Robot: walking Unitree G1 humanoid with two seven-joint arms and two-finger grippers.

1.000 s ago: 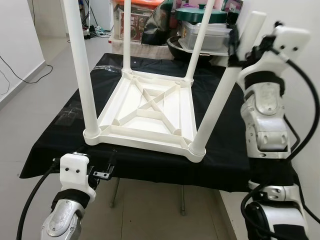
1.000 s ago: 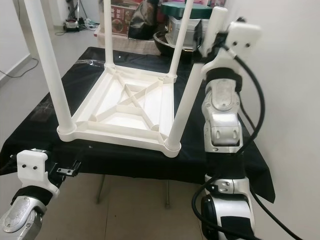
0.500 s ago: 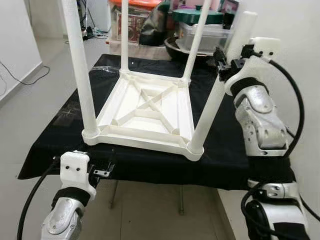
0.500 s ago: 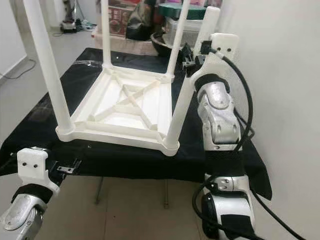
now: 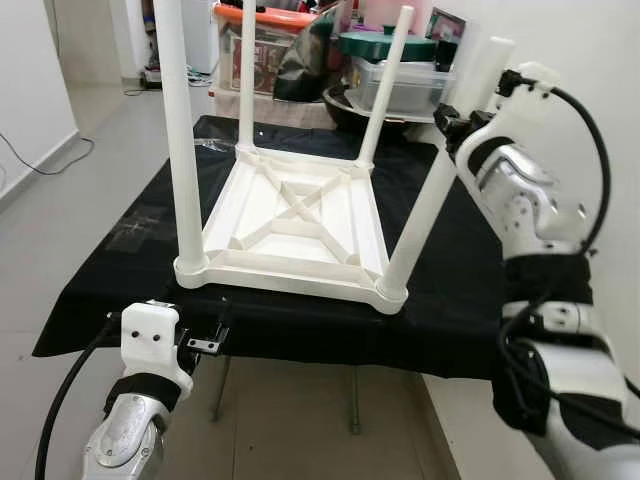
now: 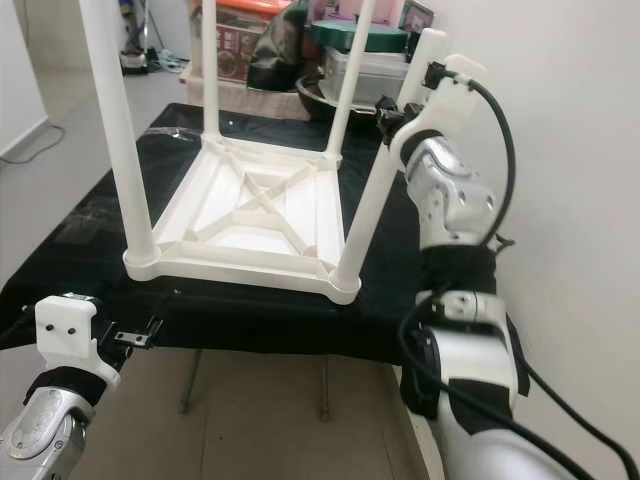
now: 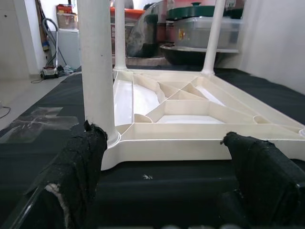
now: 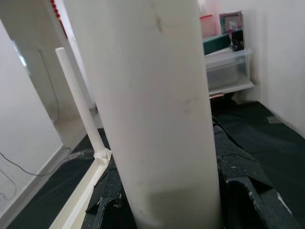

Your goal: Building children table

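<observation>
Right gripper (image 5: 452,122) clamps the tilted near-right leg (image 5: 430,200) of the upturned table (image 5: 300,215). Left gripper (image 7: 167,186) hovers wide open. Push crooked and that leg could jam or pop from its socket.

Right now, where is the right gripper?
The right gripper is up on the robot's right, clamped around the upper part of the near-right table leg of the upside-down white table, which rests on the black cloth.
</observation>
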